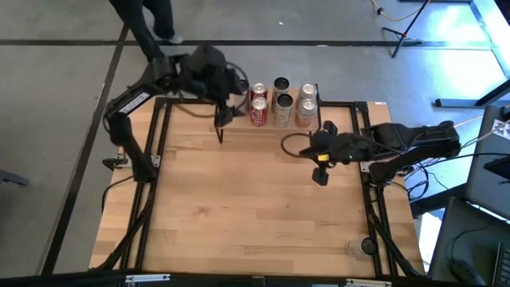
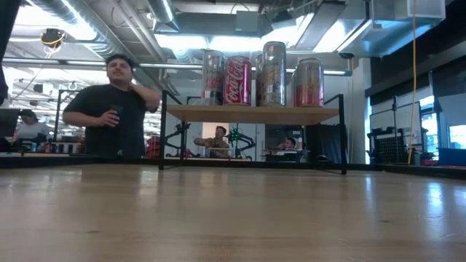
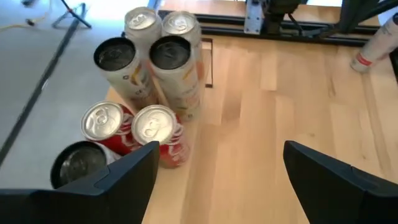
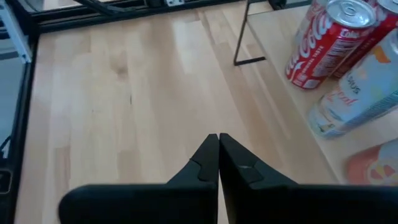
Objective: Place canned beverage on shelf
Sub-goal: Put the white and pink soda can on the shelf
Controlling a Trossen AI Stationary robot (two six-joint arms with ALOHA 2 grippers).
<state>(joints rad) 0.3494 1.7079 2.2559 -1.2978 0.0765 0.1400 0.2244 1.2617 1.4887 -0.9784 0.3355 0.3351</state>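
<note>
Hovering left gripper [image 3: 217, 177], jaws wide and empty, beside the red cans [image 3: 155, 134] at the shelf [image 1: 267, 125] left end | risk: knocking cans off | right gripper [image 4: 217, 158] closed, idling over the desk, right of its middle

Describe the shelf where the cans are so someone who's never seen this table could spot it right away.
Start from the big wooden tabletop and go to its far edge, opposite the low camera. There stands the shelf, a small light-wood board raised on thin black legs, carrying a cluster of cans including red cola ones. It is the only raised platform on the table, and the open left gripper hovers by its left end.
</note>
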